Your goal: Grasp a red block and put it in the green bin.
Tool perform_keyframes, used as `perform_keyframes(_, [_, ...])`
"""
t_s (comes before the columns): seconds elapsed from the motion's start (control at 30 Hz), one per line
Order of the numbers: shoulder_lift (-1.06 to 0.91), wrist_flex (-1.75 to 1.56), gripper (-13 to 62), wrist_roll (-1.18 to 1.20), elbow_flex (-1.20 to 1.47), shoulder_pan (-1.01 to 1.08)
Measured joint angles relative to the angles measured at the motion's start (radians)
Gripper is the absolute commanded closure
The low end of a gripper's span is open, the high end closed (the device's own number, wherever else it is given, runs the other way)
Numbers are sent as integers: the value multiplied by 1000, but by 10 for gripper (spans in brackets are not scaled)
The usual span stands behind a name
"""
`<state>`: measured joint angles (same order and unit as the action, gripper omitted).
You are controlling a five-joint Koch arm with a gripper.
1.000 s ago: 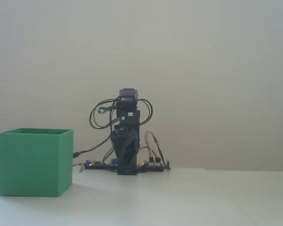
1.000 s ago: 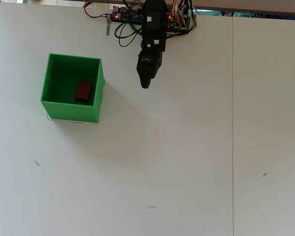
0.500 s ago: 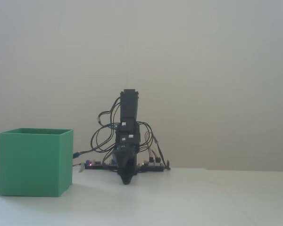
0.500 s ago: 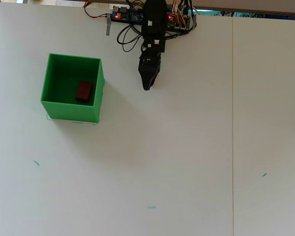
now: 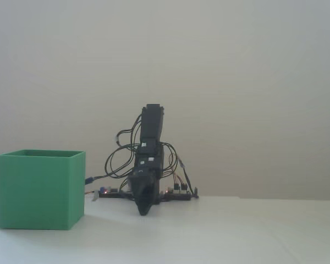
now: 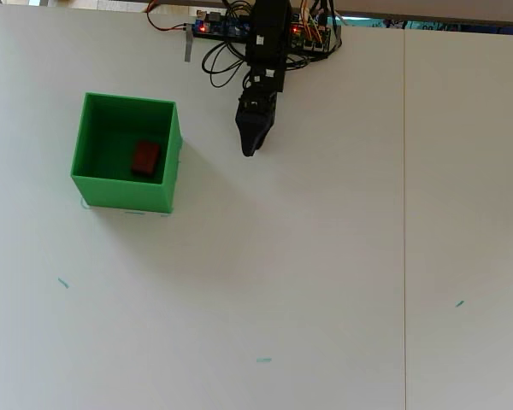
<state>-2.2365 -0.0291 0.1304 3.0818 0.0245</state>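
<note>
Already the red block (image 6: 145, 158) lies on the floor of the green bin (image 6: 166, 162), slightly toward three o'clock of centre in the overhead view, so the placing looks done. Well apart at the bin's two o'clock, the jaws (image 6: 250, 151) taper to one dark tip above the bench (image 6: 308, 273), carrying nothing; released or clenched, I cannot tell.

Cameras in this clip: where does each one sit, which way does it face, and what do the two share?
Fixed view: low at table height, facing the arm head-on with a bare wall behind; shows the bin from the side, the whole arm and its down-pointing gripper.
Overhead view: above the table, looking straight down; arm base at top edge, gripper right of the bin, block inside it.
Shared: bin, arm, gripper, table; the block shows only from overhead.
</note>
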Motion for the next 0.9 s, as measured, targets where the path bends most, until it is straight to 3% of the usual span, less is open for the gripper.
perform_keyframes(0.57, [0,8,163,14,2,107])
perform_keyframes(0.9, [0,9,163,14,2,-86])
